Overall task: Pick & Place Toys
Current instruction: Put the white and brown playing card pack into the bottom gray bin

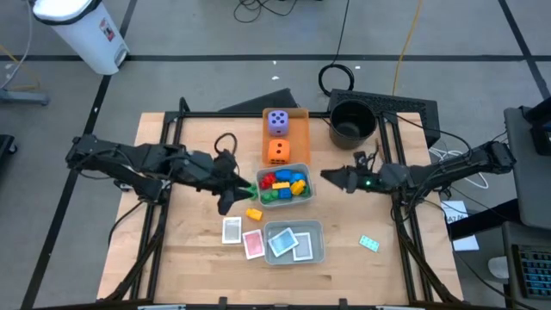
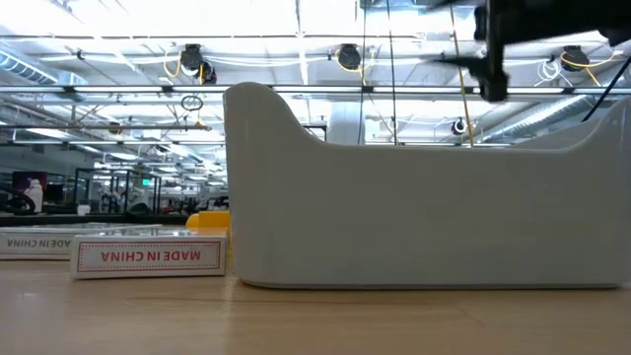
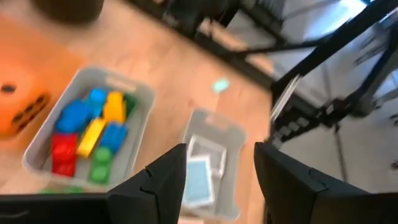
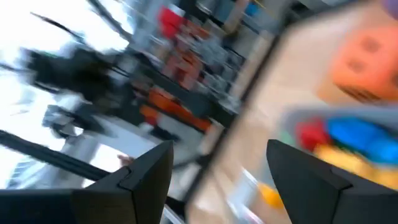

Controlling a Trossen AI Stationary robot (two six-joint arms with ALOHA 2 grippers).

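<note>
A grey tray (image 1: 303,195) holds red, blue, yellow and green bricks (image 1: 284,182); it also shows in the left wrist view (image 3: 87,134). A yellow brick (image 1: 253,214) and a green brick (image 1: 249,189) lie on the table beside it. A purple die (image 1: 277,121) and an orange die (image 1: 277,151) sit on the flat orange tray (image 1: 299,129). A second grey tray (image 1: 293,243) holds cards. A white card (image 1: 232,230), a pink card (image 1: 253,244) and a teal brick (image 1: 369,244) lie flat on the table. My left gripper (image 3: 221,180) is open and empty at the brick tray's left side (image 1: 234,195). My right gripper (image 4: 217,180) is open and empty to the right of that tray (image 1: 329,176).
A black pot (image 1: 351,120) stands at the table's far right. In the low view the card tray's wall (image 2: 424,197) fills the front, with a card marked MADE IN CHINA (image 2: 148,256) on the table to its left. Bare wood lies at the table's near left and far left.
</note>
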